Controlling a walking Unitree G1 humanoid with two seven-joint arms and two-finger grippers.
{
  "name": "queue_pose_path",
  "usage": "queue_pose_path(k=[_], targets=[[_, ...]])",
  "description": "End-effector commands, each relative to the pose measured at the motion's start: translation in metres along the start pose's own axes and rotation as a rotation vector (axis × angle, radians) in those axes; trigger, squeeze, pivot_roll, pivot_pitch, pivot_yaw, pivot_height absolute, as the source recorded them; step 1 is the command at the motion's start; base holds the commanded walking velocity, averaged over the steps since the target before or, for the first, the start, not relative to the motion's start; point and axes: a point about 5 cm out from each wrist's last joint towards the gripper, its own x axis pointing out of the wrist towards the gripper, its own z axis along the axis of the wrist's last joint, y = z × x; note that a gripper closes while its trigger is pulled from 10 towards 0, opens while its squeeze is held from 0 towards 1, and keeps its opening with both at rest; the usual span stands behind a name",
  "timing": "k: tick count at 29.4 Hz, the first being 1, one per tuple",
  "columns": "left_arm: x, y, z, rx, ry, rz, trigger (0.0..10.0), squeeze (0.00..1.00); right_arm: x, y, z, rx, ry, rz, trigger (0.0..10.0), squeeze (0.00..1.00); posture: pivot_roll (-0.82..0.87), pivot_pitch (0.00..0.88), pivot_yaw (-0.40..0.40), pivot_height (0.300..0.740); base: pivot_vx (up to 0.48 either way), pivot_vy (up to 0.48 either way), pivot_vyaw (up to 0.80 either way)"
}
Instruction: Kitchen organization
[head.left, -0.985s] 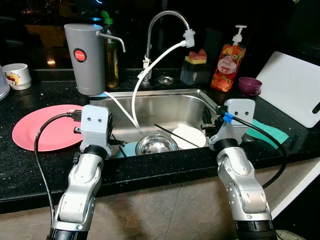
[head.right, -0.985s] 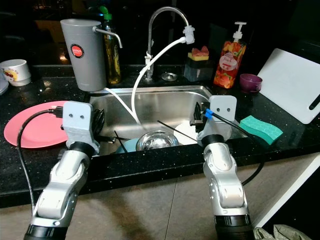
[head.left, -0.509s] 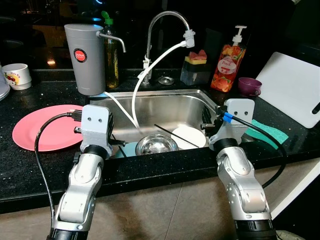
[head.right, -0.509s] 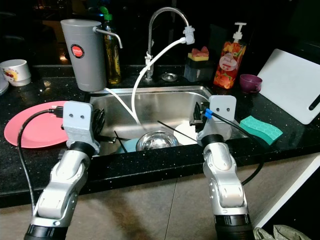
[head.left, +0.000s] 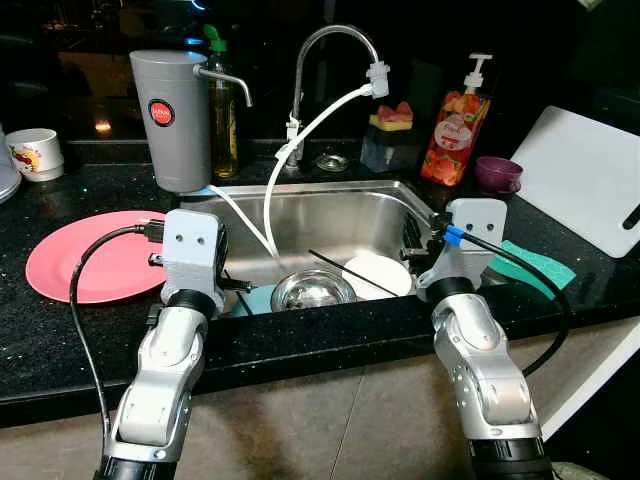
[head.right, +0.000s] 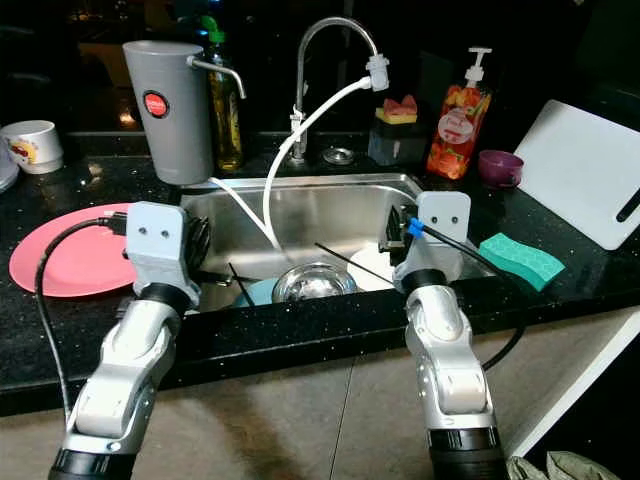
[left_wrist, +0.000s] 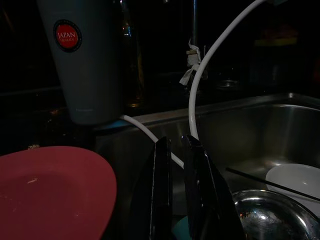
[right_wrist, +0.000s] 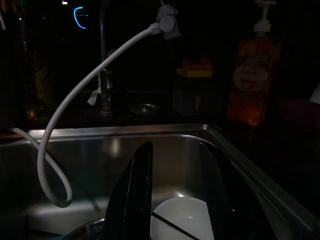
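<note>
Nothing has moved: 2 arms are held over the sink (head.left: 330, 205) (left end effector (left_wrist: 176, 150) slightly open, right end effector (right_wrist: 175, 165) spread); the white plate (head.left: 378, 272) should be approached slowly.

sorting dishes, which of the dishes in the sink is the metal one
The steel bowl, shiny and in the middle at the sink's front. The white plate lies to its right, and a teal dish peeks out on its left.

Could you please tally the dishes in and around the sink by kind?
Plates: 2, pink plate on the counter, white plate in the sink
Bowls: 1, steel bowl
Cups: 2, white cup, purple cup
Other dishes: 1, teal dish
Total: 6
</note>
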Motion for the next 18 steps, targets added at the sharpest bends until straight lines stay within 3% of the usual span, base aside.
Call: queue_pose_path(k=[1,18], targets=[[0.0011,-0.0041,0.0015,0.000,-0.010,-0.012,10.0,0.00,0.0014,-0.0013,0.0026,0.011,-0.013,-0.007,10.0,0.00,0.16,0.067,-0.084,0.740,0.000,0.000,0.00],[0.0015,-0.0036,0.0024,-0.003,-0.010,-0.008,10.0,0.00,0.0014,-0.0017,0.0025,0.012,-0.011,-0.011,10.0,0.00,0.15,0.079,-0.083,0.740,0.000,0.000,0.00]])
